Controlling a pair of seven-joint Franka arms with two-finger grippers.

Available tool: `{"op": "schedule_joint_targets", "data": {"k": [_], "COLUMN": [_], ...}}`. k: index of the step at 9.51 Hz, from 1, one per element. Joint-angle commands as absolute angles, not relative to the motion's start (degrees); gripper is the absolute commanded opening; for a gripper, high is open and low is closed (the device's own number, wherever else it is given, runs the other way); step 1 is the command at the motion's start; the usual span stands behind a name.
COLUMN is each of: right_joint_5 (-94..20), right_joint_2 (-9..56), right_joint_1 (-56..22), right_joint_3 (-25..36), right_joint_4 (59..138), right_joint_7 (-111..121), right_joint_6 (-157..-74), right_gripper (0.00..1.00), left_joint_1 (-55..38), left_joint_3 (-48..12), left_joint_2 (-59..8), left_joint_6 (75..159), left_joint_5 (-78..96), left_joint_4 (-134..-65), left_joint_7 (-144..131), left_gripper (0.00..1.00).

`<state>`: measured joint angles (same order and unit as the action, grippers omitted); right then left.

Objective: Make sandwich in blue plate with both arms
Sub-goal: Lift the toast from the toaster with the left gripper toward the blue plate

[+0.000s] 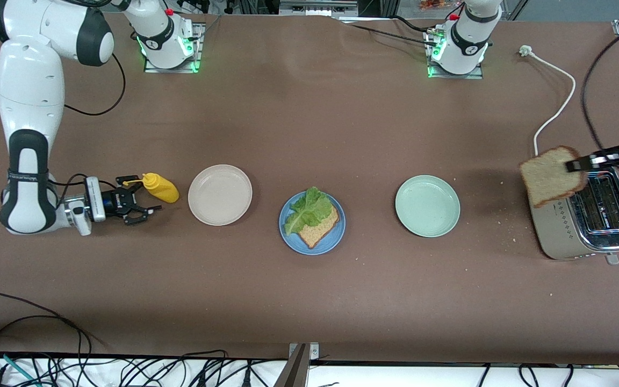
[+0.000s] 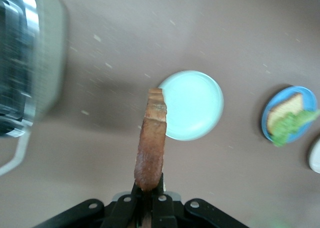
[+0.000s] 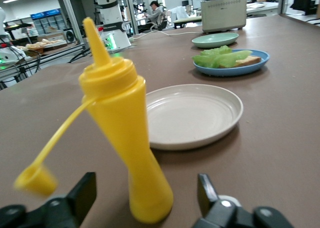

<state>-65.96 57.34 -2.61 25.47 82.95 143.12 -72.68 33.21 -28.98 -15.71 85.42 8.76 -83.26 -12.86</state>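
The blue plate point(image 1: 312, 223) sits in the middle of the table point(image 1: 309, 123). It holds one bread slice point(image 1: 321, 229) with a green lettuce leaf point(image 1: 305, 209) on top. The sandwich only needs its top slice now.

That second slice point(image 1: 552, 176) is up in the air over the toaster point(image 1: 589, 217). The left end effector point(image 1: 578, 164) is pinched tight on its edge, so the bread hangs out from the fingers. The mint-green plate point(image 1: 427, 205) lies between this end effector and the blue plate.

To do this step well, I think the left arm should carry the bread high over the mint-green plate and go slowly, because the grip is only on a thin edge. It should lay the slice flat, square over the lettuce, and let go only when the bread is low and close.

The right end effector point(image 1: 140, 205) is low by the table at the right arm's end, fingers wide apart. The yellow mustard bottle point(image 1: 160, 187) stands between its fingers, but nothing is squeezing it. The beige plate point(image 1: 220, 194) is just past the bottle. This arm should wait.
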Motion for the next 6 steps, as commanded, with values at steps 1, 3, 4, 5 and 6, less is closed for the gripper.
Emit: {"op": "schedule_joint_targets", "data": {"k": [1,3,4,5,6], "right_joint_5": [-65.31,-63.12,-61.45,-60.39,-58.03], "right_joint_2": [57.40,56.43,55.12,54.15,52.40], "right_joint_1": [-0.88,-1.40,-1.32,-1.32,-1.41], "right_joint_3": [29.42,34.78,35.41,36.20,36.56], "right_joint_4": [81.30,79.11,78.58,77.36,75.34], "right_joint_7": [142.57,134.35,129.51,123.55,116.35], "right_joint_6": [-72.33,-71.63,-71.63,-71.54,-69.98], "right_gripper": [1.00,1.00,1.00,1.00,1.00], "left_joint_1": [33.31,33.31,33.22,32.96,31.13], "left_joint_3": [-34.43,-41.63,-44.79,-47.26,-48.33], "left_joint_2": [-15.21,-15.21,-15.29,-15.38,-15.82], "left_joint_6": [89.96,100.23,105.16,111.03,116.66], "left_joint_5": [18.16,18.89,19.68,21.78,22.84], "left_joint_4": [-88.48,-93.67,-96.21,-98.85,-100.62], "left_joint_7": [-21.94,-32.56,-35.91,-38.56,-41.46], "left_gripper": [0.00,0.00,0.00,0.00,0.00]}}
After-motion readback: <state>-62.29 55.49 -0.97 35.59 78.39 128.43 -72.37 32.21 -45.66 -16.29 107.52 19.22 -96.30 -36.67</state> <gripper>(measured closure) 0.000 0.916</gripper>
